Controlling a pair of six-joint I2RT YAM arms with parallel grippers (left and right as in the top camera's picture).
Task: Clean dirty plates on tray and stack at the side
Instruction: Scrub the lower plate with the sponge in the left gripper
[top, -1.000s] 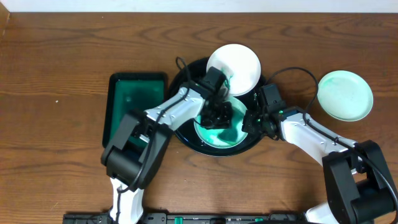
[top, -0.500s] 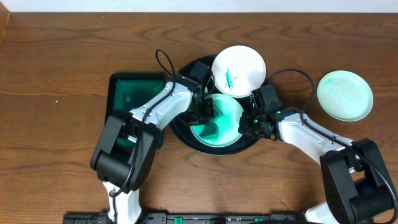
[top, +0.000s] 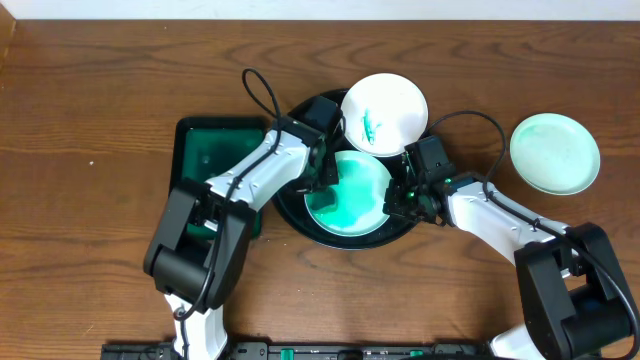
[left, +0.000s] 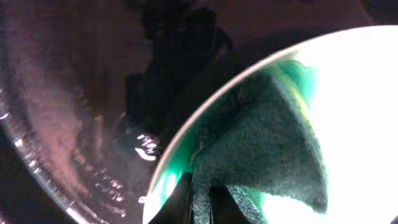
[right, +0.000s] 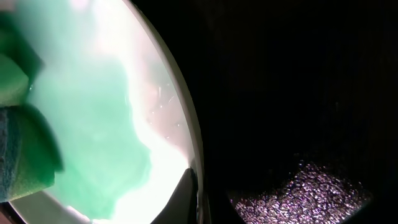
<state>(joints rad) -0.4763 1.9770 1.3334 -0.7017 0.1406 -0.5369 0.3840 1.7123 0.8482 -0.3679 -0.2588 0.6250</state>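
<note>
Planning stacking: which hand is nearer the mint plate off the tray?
Right. The right hand is left of the mint plate, over the tray's right edge; left hand farther left.

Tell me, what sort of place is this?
Probably a robotics test bench, not a real kitchen: two robot arms work at a wood-grain table, over paint-smeared plates on a black tray.

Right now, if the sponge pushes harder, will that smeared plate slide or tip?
Likely slides: the plate sits on a glossy tray, and the smeared paint may add slip. Probably stiff and light, being shallow. The right fingers seem to pinch its rim, which should limit tipping.
</note>
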